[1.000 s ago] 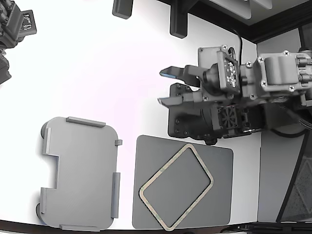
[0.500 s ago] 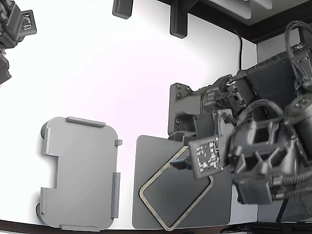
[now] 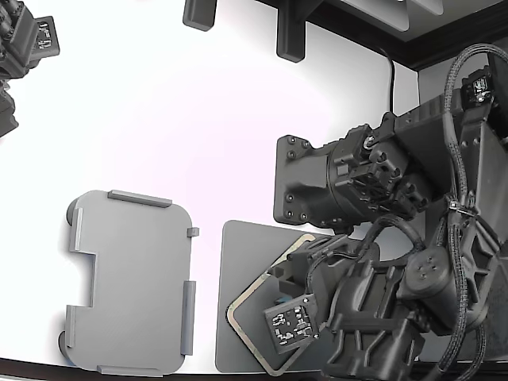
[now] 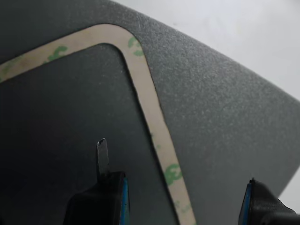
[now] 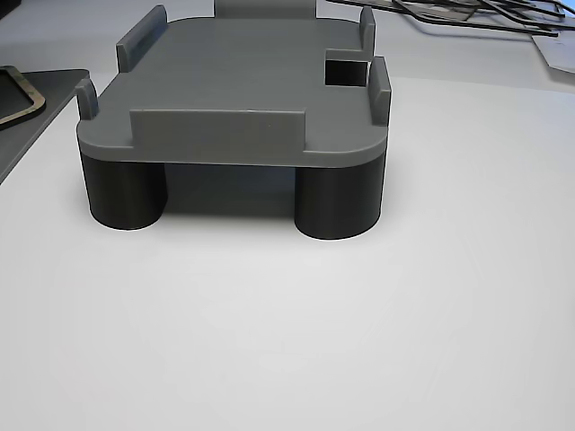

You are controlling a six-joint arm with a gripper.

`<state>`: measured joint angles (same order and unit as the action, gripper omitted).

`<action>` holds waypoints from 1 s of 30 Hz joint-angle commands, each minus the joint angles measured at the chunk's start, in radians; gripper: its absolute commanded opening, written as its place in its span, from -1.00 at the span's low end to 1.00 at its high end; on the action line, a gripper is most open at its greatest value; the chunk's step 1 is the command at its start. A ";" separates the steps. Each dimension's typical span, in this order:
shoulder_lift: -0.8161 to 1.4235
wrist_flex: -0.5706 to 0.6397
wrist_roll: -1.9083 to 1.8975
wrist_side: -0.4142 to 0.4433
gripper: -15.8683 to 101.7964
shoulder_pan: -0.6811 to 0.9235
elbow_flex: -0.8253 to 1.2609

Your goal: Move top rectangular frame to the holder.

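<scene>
The top rectangular frame (image 3: 252, 290) is a thin beige outline with green patches, lying flat and askew on a dark grey mat (image 3: 238, 262). My arm (image 3: 373, 317) hangs over the mat and hides the frame's right half in the exterior view. In the wrist view my gripper (image 4: 183, 197) is open just above the mat. One side of the frame strip (image 4: 149, 105) runs between its two fingers (image 4: 102, 157), which touch nothing. The holder (image 3: 131, 282), a light grey tray with raised edge tabs and a notch, sits empty at the exterior view's left, apart from the mat.
In the other view the holder (image 5: 234, 90) stands on dark round legs, with the mat (image 5: 40, 121) and a corner of the frame (image 5: 25, 97) beside it. Thin dark frames (image 5: 476, 20) lie behind. My arm's black base (image 3: 317, 186) stands behind the mat.
My arm has swung from beyond the mat down over it, toward the table's front edge. The wrist now covers the frame's right half. The frame and holder have not moved.
</scene>
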<state>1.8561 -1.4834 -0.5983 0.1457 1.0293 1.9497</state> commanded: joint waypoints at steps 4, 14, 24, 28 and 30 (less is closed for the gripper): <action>-0.049 0.034 0.043 -0.015 0.97 -0.012 -0.021; -0.130 0.066 0.104 0.005 0.95 -0.032 -0.060; -0.127 0.123 0.155 -0.044 0.89 -0.049 -0.006; -0.130 0.123 0.181 -0.054 0.88 -0.054 0.005; -0.132 0.120 0.195 -0.058 0.88 -0.061 0.003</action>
<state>1.7073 -1.3622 -0.4111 0.0905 0.9879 1.9712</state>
